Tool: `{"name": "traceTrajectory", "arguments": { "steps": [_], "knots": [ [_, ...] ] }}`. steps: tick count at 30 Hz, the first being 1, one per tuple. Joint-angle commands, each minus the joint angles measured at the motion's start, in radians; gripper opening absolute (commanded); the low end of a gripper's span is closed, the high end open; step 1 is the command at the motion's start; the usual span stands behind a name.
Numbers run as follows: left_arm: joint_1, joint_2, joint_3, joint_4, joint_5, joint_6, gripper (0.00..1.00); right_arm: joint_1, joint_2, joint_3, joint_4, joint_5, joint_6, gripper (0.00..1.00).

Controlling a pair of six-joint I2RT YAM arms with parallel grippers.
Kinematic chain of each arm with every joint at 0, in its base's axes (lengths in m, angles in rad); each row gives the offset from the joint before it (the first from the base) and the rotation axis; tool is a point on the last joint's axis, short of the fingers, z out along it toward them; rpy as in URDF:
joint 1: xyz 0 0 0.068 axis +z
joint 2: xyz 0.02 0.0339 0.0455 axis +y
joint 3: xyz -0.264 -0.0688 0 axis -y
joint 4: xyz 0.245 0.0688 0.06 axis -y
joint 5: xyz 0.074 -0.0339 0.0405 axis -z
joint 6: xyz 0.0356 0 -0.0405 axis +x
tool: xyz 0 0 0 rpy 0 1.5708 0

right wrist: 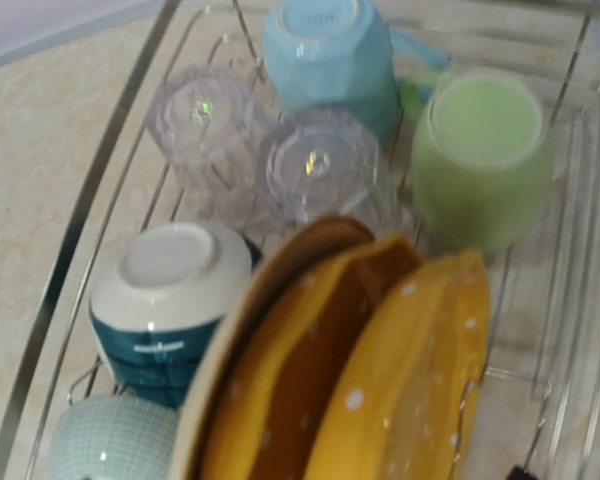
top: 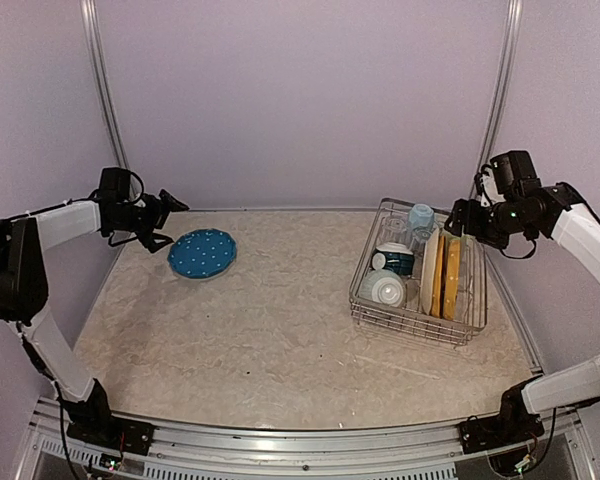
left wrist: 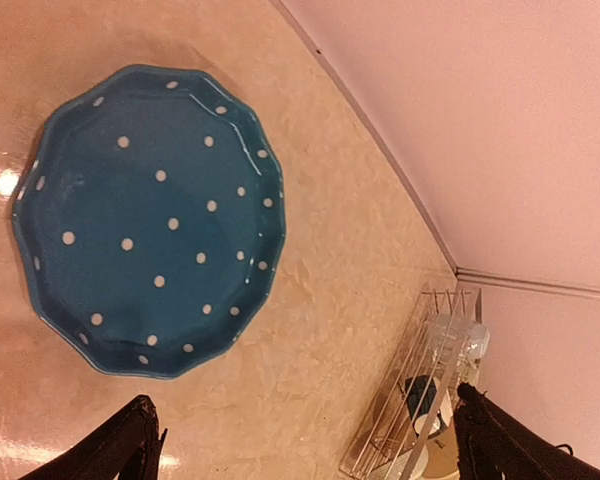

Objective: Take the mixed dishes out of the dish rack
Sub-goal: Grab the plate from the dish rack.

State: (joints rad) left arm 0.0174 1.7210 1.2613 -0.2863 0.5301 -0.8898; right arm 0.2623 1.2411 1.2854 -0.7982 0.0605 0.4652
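Note:
The dish rack [top: 368,290] stands at the right, with upright yellow-orange plates [top: 450,277] and a cream plate [top: 431,270], teal-and-white bowls [top: 392,261], a light blue mug [top: 421,216] and glasses. My right gripper [top: 460,216] hovers over its back right end. Its wrist view shows the yellow plates [right wrist: 410,380], the cream plate's rim [right wrist: 215,390], two clear tumblers [right wrist: 320,165], the blue mug [right wrist: 330,55], a pale green mug [right wrist: 485,155] and a bowl [right wrist: 170,300]. The blue dotted plate [top: 202,253] lies flat at the left, also seen in the left wrist view [left wrist: 150,220]. My left gripper [top: 165,215] is open and empty just behind it.
The marble-look table [top: 280,330] is bounded by purple walls at the back and sides. The rack also shows in the left wrist view [left wrist: 420,400]. A second, pale grid-patterned bowl [right wrist: 115,440] lies in the rack's near end.

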Motion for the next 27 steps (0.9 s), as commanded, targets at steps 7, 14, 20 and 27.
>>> {"name": "traceTrajectory", "arguments": {
  "steps": [7, 14, 20, 27],
  "knots": [
    [-0.246, -0.109, 0.074, -0.058, 0.026, 0.152, 0.97, -0.073, -0.030, -0.116, 0.025, -0.089, 0.076, 0.66],
    [-0.384, -0.106, 0.105, -0.117, -0.072, 0.250, 0.97, -0.074, 0.001, -0.147, 0.036, -0.068, 0.132, 0.59],
    [-0.460, -0.085, 0.113, -0.134, -0.104, 0.270, 0.97, -0.074, 0.028, -0.176, 0.061, -0.068, 0.176, 0.53],
    [-0.536, -0.056, 0.129, -0.164, -0.120, 0.287, 0.97, -0.074, 0.080, -0.207, 0.078, -0.038, 0.221, 0.50]
  ]
}}
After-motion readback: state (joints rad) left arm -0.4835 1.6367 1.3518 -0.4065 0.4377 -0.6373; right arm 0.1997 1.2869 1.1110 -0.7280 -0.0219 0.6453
